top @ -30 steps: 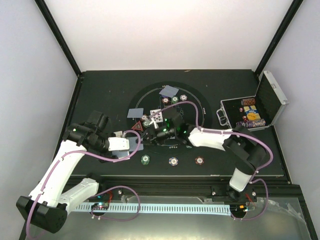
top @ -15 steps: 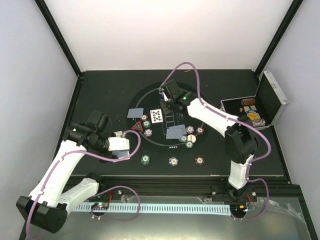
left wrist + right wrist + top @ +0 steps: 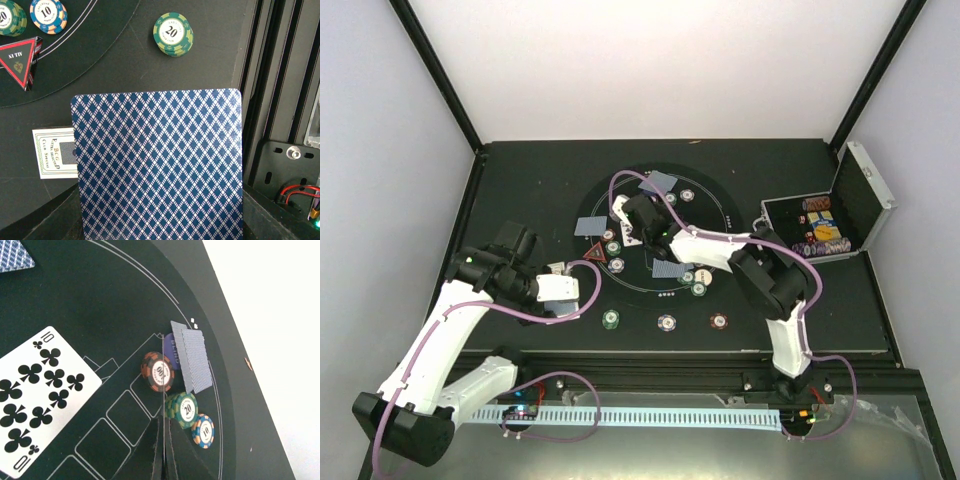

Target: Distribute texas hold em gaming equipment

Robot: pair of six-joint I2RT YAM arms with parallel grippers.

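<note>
My left gripper (image 3: 578,291) is shut on a deck of blue diamond-backed cards (image 3: 157,165) that fills the left wrist view and hides the fingers. It holds the deck near the table's front left, beside a green chip stack (image 3: 173,34) and the red triangle marker (image 3: 20,57). My right gripper (image 3: 163,440) is shut on a card seen edge-on (image 3: 163,390). It hovers over the mat's left half (image 3: 625,226), next to the face-up ten of clubs (image 3: 40,400). Ahead of it are a maroon chip (image 3: 157,371), a green chip (image 3: 182,410), a blue chip (image 3: 202,430) and two face-down cards (image 3: 192,360).
The open silver case (image 3: 825,225) with chips stands at the right. Three chip stacks (image 3: 667,322) lie along the mat's near edge. More face-down cards (image 3: 658,183) and a white button (image 3: 703,277) lie on the mat. A white-faced brand card (image 3: 55,159) lies under the left gripper.
The right arm has swung from the mat's far centre back to the left, beside the ten of clubs. The left arm has not moved.
</note>
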